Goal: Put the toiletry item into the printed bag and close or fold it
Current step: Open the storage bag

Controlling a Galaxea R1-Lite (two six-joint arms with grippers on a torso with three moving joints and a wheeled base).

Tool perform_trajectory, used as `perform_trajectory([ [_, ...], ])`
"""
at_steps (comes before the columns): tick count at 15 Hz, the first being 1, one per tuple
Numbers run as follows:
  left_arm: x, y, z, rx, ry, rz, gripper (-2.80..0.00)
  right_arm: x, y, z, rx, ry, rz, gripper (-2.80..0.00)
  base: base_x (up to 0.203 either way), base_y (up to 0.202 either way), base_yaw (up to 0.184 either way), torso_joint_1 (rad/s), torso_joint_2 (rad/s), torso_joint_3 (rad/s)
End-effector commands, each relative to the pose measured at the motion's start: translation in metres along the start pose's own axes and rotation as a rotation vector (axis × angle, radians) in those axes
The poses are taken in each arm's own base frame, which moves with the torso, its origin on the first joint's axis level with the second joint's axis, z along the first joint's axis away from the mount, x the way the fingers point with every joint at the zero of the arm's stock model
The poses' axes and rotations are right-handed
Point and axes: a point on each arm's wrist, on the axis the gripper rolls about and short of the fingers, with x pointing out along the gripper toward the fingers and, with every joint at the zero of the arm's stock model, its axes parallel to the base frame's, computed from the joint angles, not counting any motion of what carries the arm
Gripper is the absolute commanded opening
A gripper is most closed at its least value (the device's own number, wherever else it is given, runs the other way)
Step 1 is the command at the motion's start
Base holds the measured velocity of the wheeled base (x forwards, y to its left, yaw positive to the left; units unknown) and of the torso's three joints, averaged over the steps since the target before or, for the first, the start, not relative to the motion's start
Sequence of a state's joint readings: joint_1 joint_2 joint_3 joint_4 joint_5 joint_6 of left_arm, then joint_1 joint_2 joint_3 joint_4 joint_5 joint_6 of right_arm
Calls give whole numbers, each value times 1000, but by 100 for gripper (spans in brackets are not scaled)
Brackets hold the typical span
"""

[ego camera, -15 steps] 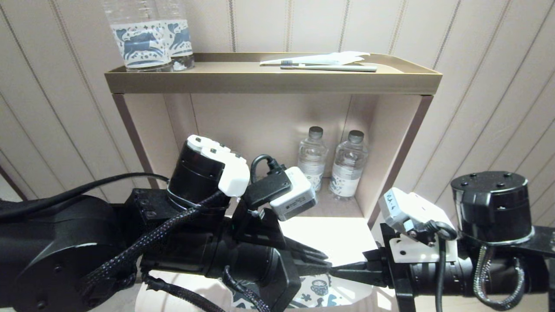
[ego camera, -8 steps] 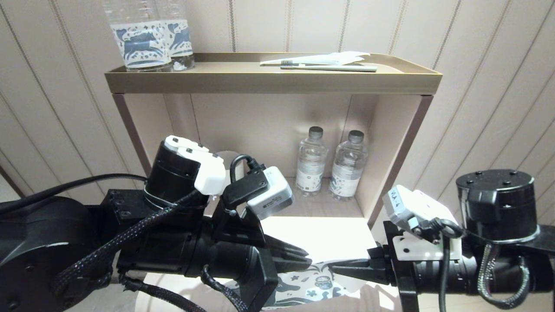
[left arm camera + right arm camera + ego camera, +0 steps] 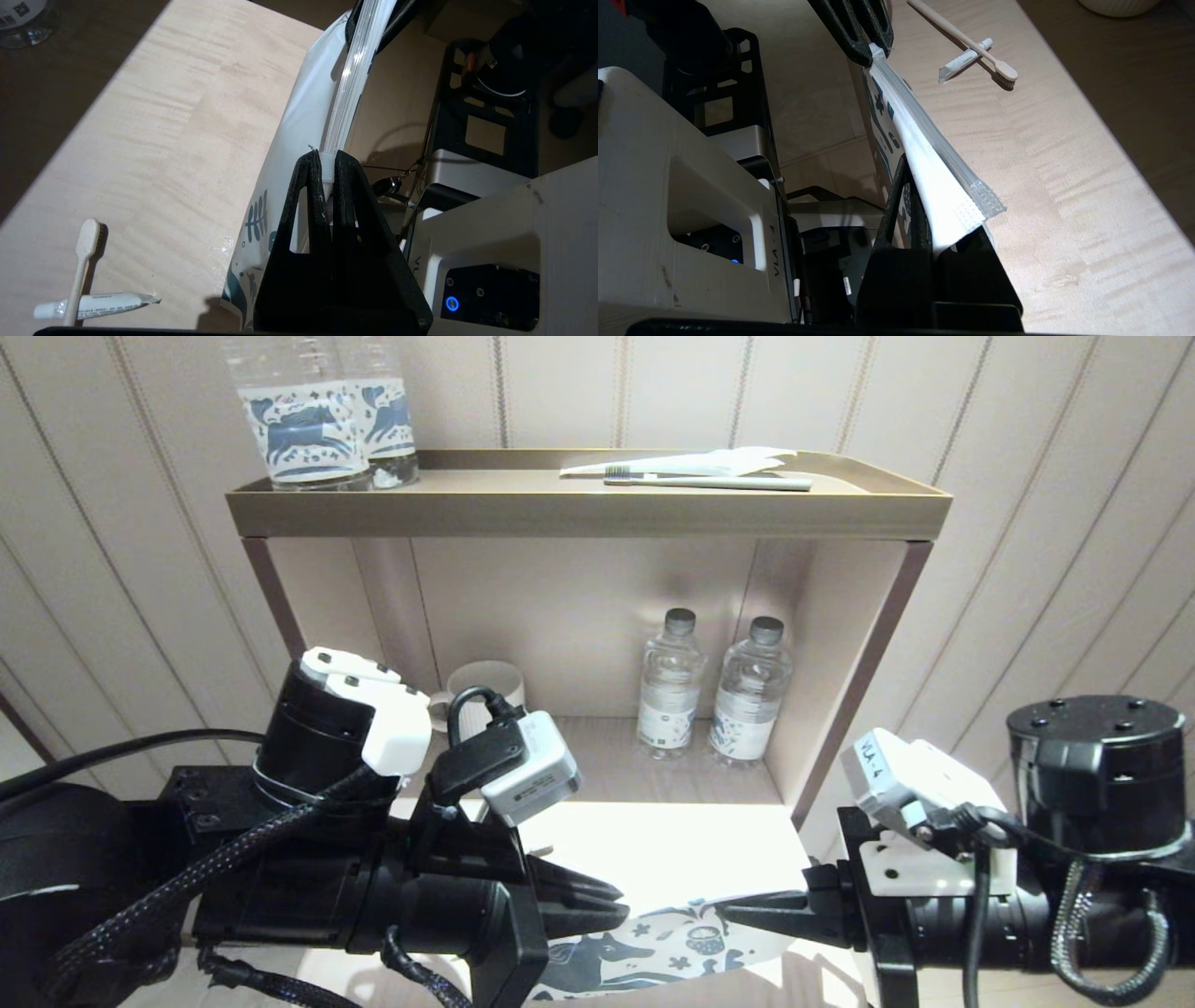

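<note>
The left gripper (image 3: 328, 161) is clamped on the zip slider of the printed bag (image 3: 653, 947); the right gripper (image 3: 924, 224) is clamped on one end of the bag. The bag spans between them above the wooden table (image 3: 140, 140). A toothbrush (image 3: 81, 261) and toothpaste tube (image 3: 103, 303) lie on the table, apart from the bag.

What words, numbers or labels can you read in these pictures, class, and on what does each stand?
"VLA - 4": white plastic camera housing on the right wrist; its top shows "VLA 4" in the head view.
Small clear water bottles' white labels: too small to read.
White toothpaste tube's print: blurred.
White horse-printed zip pouch: pictures only.
</note>
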State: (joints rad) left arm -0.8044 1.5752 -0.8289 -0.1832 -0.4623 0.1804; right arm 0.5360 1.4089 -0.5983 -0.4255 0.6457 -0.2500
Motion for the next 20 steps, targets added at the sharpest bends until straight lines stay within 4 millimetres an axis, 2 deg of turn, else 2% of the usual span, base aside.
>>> perform_trajectory([
  [1, -5, -1, -4, -3, 2, 4, -280, -2, 1, 3, -11, -14, 1, -280, 0, 0, 0, 0, 0, 0],
  [13, -35, -3, -28, -18, 10, 61, -280, -13, 1, 10, -15, -25, -23, -280, 0, 0, 0, 0, 0, 0],
  [20, -52, -4, -22, -3, -44, 101, -280, -25, 2, 22, -32, -53, -50, -280, 0, 0, 0, 0, 0, 0],
])
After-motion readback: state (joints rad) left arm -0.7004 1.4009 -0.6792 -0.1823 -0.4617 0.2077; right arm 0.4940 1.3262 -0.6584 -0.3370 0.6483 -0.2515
